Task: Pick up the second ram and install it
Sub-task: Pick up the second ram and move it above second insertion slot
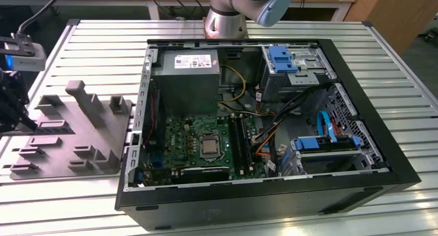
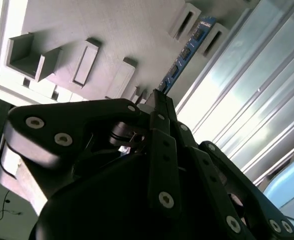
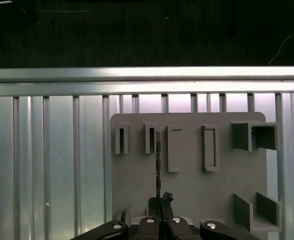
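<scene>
The second ram (image 2: pixel 187 52) is a thin blue-green board, and my gripper (image 2: pixel 157 97) is shut on one of its ends. In the first wrist view the ram (image 3: pixel 158 160) appears edge-on as a dark line running from my gripper (image 3: pixel 159 202) toward a slot of the grey holder (image 3: pixel 187 190). I cannot tell whether the ram still sits in the holder or hangs just above it. In the exterior view my gripper (image 1: pixel 14 115) is at the far left, over the holder's (image 1: pixel 75 138) outer edge. The black memory slots (image 1: pixel 239 138) lie on the motherboard inside the open computer case (image 1: pixel 370 159).
The holder has several raised posts and pockets (image 1: pixel 79 95). The case walls stand high around the motherboard (image 1: pixel 198 143), with a power supply (image 1: pixel 186 77), drive cages (image 1: pixel 294 61) and loose cables (image 1: pixel 274 118) near the slots. The ribbed metal table (image 1: pixel 89 205) surrounds everything.
</scene>
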You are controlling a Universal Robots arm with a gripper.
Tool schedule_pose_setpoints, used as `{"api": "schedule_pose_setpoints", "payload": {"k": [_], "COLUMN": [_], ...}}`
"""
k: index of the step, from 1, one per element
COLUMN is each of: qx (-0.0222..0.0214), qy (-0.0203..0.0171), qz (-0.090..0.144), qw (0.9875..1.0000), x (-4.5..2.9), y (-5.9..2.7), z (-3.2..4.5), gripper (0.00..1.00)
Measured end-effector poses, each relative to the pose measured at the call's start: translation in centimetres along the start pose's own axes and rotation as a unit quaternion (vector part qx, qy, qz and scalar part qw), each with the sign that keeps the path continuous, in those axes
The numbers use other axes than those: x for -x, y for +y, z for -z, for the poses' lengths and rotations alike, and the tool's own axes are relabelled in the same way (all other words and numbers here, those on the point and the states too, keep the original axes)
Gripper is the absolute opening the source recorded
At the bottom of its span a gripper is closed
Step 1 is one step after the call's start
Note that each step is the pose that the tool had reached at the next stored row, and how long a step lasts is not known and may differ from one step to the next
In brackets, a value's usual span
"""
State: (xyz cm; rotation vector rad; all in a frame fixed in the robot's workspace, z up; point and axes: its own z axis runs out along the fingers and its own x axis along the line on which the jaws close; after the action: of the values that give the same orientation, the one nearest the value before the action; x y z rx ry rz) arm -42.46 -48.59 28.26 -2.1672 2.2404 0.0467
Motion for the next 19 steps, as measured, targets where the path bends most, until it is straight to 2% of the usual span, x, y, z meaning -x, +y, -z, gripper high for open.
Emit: {"api": "schedule_pose_setpoints", "payload": {"k": [12,19], "qx": [-0.0004,-0.0004], "qy": [0.0,0.0], "qz": [0.0,0.0], "qw": [1.0,1.0], "x": [0.13,0.22], "y": [0.01,0.02], "z": [2.85,4.95], "gripper": [0.11,0.11]}}
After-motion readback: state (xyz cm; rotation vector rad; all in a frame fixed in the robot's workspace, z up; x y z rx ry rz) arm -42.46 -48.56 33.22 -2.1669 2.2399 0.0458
